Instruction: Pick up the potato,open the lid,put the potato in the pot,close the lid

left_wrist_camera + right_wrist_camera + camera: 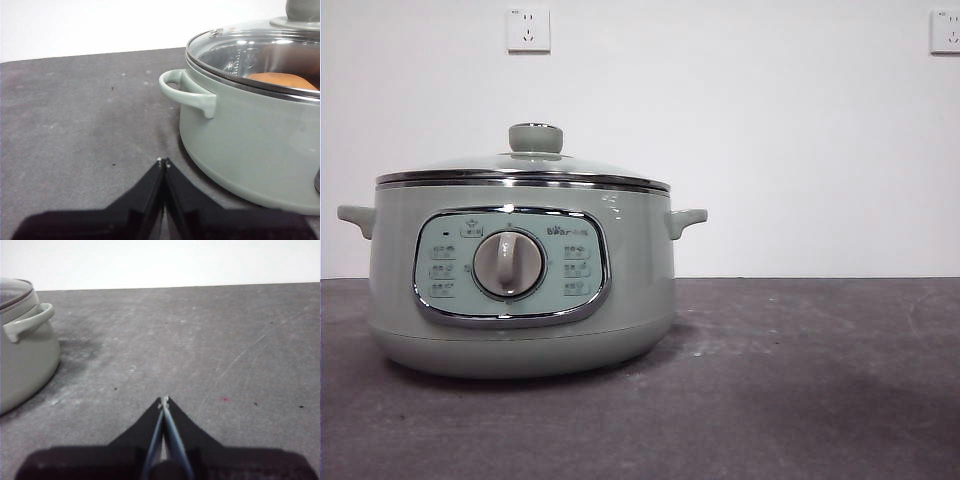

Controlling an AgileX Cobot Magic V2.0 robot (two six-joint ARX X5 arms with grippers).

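The pale sage-green pot stands on the dark table at the left, control panel and dial facing the front camera. The glass lid sits shut on it, its green knob on top. In the left wrist view the orange-brown potato shows through the lid, lying inside the pot. My left gripper is shut and empty, low over the table beside the pot's side handle. My right gripper is shut and empty, away from the pot on its other side.
The dark grey table stretches to the right of the pot. A white wall with two sockets stands behind. Neither arm shows in the front view.
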